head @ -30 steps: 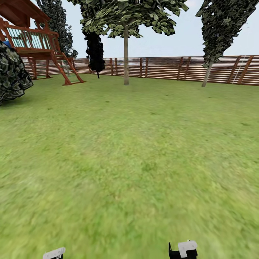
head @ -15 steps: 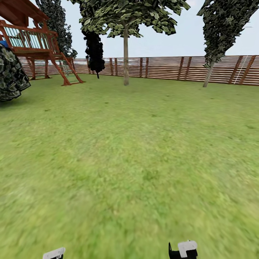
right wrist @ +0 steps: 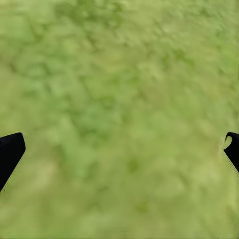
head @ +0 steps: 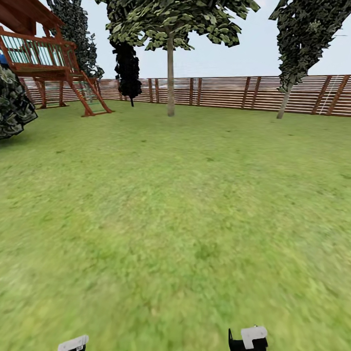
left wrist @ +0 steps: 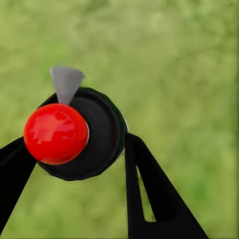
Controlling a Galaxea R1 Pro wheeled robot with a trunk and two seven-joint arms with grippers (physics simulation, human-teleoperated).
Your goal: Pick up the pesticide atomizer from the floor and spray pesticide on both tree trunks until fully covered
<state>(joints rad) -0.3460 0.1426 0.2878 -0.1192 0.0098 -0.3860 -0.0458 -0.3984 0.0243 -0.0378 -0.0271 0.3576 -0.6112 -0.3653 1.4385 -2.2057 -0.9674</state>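
While 1 atomizer (left wrist: 74,132) sits in the left end effector (left wrist: 82,169), at least 4 trees (head: 170,73) stand.

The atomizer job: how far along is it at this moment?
Done: the pickup. The left end effector is shut on the atomizer, with its red cap and black body between the fingers. In hand: crossing the lawn; the right end effector is open over grass. Left: two trunks, the near one and the leaning one, far ahead by the fence, unsprayed as far as visible.
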